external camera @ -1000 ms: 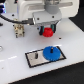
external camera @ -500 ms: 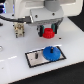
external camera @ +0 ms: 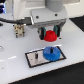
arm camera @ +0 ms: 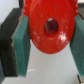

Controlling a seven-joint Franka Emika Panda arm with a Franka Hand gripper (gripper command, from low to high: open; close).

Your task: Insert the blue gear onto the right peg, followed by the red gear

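Over the base plate [external camera: 37, 59] in the exterior view, gripper [external camera: 50, 35] clamps the red gear [external camera: 49, 36] above the blue gear [external camera: 50, 53], already seated. Best bet: centre bore over that peg, descend straight. Wrist view: red gear [arm camera: 50, 26] sits between the pads [arm camera: 21, 47], bore visible.

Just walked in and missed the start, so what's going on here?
A Franka arm's gripper is shut on the red gear, holding it in the air above the white base plate. The blue gear already sits on that plate, toward the exterior view's right. The wrist view shows the red gear clamped between the green pads.
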